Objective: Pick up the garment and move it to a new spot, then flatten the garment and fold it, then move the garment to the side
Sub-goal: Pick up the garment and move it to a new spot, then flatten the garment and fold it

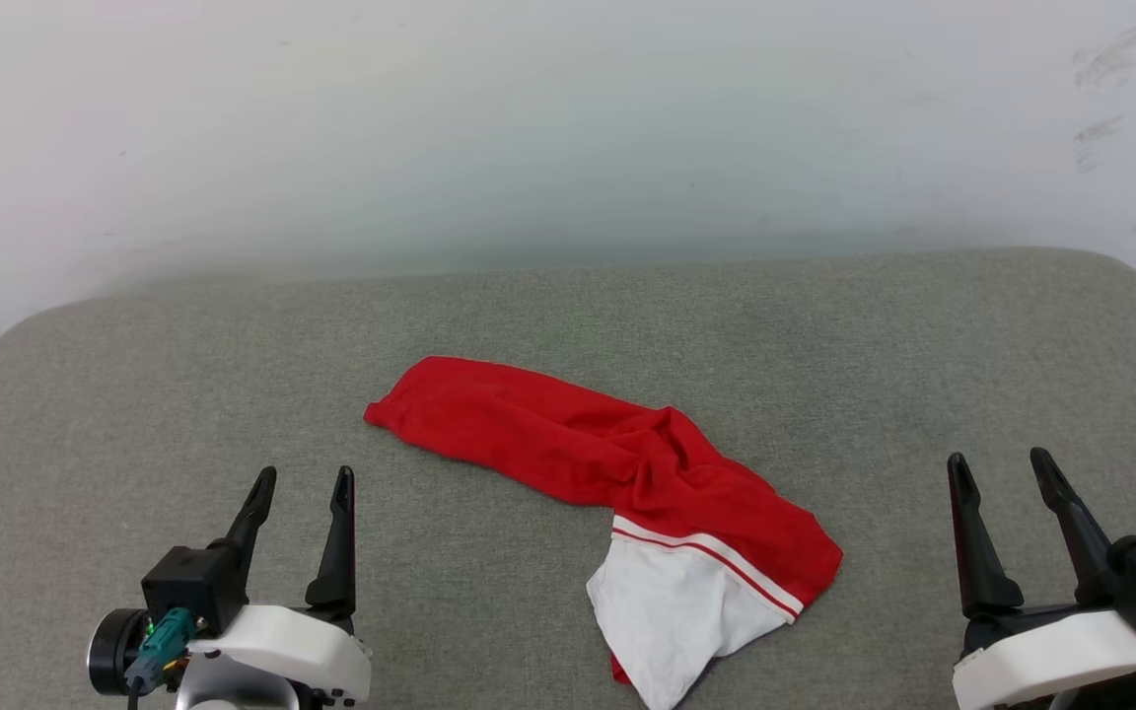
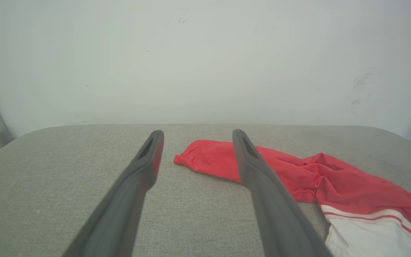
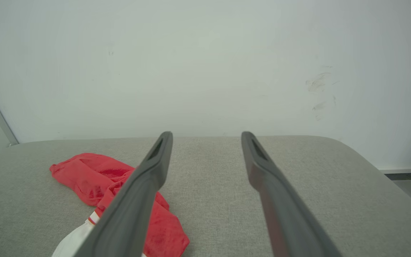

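Red garment crumpled near the middle of the bench, both jaws apart and empty

The garment (image 1: 568,444) lies bunched into a long, twisted band on the grey fabric-covered bench (image 1: 134,394). It runs on a slant: its narrow red end points toward the far left corner, and its wider end lies toward the near edge, about midway along it. Most of the cloth is plain red, creased and gathered into a knot of folds near the band's middle. At the near end a white sleeve fans out in a loose, wrinkled flap, joined to the red by a trim of white with a thin red stripe. A small red scrap peeps out under the white flap.

The left jaws stand apart over the near left part of the bench, holding nothing, clear of the cloth. The right jaws stand apart over the near right part, likewise empty and well away from the garment. A pale, scuffed wall (image 1: 568,118) rises behind the far edge
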